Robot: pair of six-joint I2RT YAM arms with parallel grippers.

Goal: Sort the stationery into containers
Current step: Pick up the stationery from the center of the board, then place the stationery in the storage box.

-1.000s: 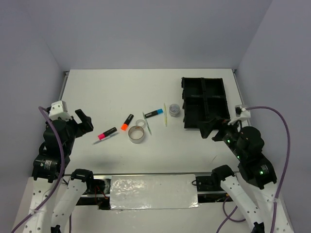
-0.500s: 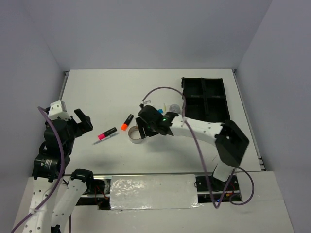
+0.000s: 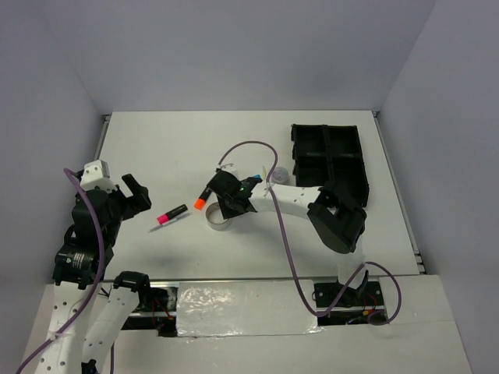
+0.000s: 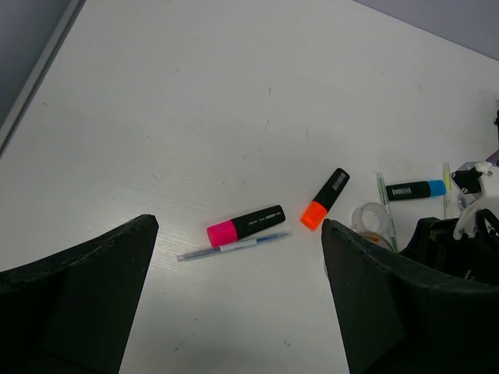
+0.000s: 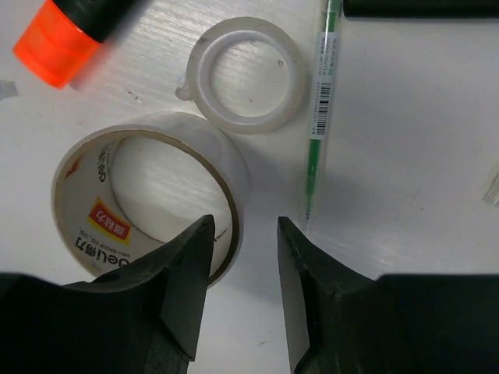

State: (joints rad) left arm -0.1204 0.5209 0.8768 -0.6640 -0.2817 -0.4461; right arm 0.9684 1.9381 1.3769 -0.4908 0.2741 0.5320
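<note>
We see the tape (image 5: 148,195) lying flat near the middle of the table (image 3: 156,140), well away from every edge. It is a pale, see-through roll with a brown core and a red-and-yellow label inside. The right gripper (image 5: 243,238) hangs just over its rim, jaws parted narrowly with the roll's wall showing in the gap; it holds nothing.

Close beyond the tape lies a smaller clear ring (image 5: 248,74); we cannot tell whether they touch. A green pen (image 5: 318,101) runs beside both, and the orange marker (image 5: 58,43) sits on the other side.

The left gripper (image 3: 137,192) is spread wide and empty, near the left edge. The pink marker (image 4: 245,226) lies just beside a thin blue pen (image 4: 234,245).

White table stretches from the markers to the far and left edges. The tray (image 3: 326,148) sits by the far right corner, with the pot (image 3: 279,177) and blue marker (image 4: 415,189) between it and the tape.
</note>
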